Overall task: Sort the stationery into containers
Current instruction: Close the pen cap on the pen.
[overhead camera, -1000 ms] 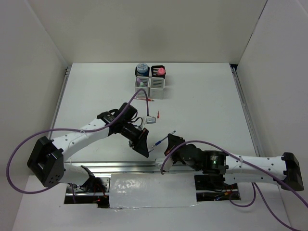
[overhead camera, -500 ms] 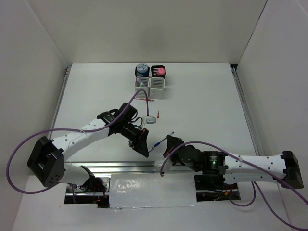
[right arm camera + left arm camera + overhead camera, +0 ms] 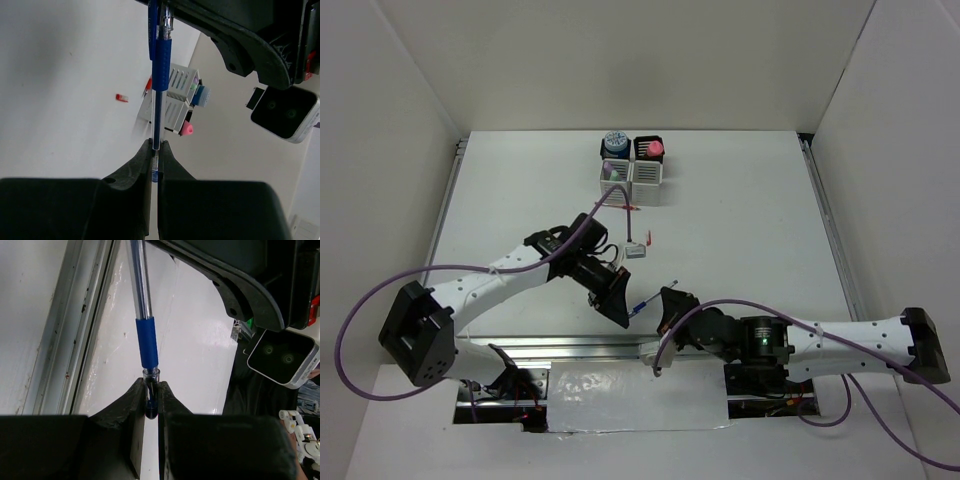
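Observation:
A thin blue pen (image 3: 640, 303) hangs above the table's near edge, held between both grippers. My left gripper (image 3: 624, 308) (image 3: 151, 385) is shut on one clear end, just below the pen's blue grip (image 3: 147, 340). Facing it, my right gripper (image 3: 665, 297) (image 3: 155, 142) is shut on the other end of the pen (image 3: 160, 60). The containers (image 3: 632, 165) (image 3: 175, 95) stand at the table's far side. They hold a blue roll (image 3: 614, 143), a pink-capped tube (image 3: 653, 149) (image 3: 187, 129) and a green stick (image 3: 613, 175).
A red pen (image 3: 625, 205) (image 3: 148, 85) lies against the front of the cups. A small red cap (image 3: 650, 239) (image 3: 121, 97) lies nearer the arms. A metal rail (image 3: 75, 325) runs along the table's near edge, under the left gripper.
My right gripper has slid a little left and nearer along the pen, closing the gap to the left gripper. The left gripper has stayed in place.

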Available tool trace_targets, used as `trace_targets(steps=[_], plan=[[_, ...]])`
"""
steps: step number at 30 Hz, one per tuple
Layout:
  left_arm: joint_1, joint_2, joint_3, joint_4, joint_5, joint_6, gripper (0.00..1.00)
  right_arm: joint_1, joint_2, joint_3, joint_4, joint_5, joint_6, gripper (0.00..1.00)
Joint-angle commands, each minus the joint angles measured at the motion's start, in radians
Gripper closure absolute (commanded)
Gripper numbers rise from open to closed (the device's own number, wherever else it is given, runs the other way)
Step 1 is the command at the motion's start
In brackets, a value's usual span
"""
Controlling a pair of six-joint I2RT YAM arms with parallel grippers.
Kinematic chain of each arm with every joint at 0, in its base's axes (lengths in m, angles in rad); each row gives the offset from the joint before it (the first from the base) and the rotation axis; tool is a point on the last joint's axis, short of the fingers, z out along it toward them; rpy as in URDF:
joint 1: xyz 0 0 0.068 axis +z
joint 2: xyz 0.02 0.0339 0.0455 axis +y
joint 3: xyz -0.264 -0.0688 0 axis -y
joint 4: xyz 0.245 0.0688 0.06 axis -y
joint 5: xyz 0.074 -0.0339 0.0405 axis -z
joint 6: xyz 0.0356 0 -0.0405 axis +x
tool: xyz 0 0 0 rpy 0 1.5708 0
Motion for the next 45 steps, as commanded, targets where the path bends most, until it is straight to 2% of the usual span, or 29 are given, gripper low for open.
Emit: trace_targets(steps=[1,10,15,21,27,38,45], plan=[[-0.002,0.020,0.046,0.039,0.016,-0.001,1.00,0.042,-0.006,0.053,0.016,-0.057,-0.020,1.00],[-0.003,0.053,0.023,0.120,0.047,-0.071,1.00,0.088,0.014,0.048,0.102,-0.088,-0.075,1.00],[-0.002,0.034,-0.003,0.238,0.082,-0.154,1.00,0.120,0.025,0.054,0.110,-0.102,-0.076,1.00],[-0.005,-0.025,-0.057,0.393,0.021,-0.229,1.00,0.134,0.029,0.063,0.114,-0.113,-0.081,1.00],[-0.003,-0.045,-0.058,0.401,-0.040,-0.197,1.00,0.142,0.032,0.059,0.120,-0.102,-0.105,1.00],[0.010,-0.101,-0.118,0.395,-0.082,-0.119,1.00,0.133,-0.003,0.039,0.090,-0.031,-0.124,0.83],[0.012,-0.114,-0.141,0.390,-0.106,-0.079,1.00,0.130,-0.009,0.037,0.097,0.006,-0.141,0.58]])
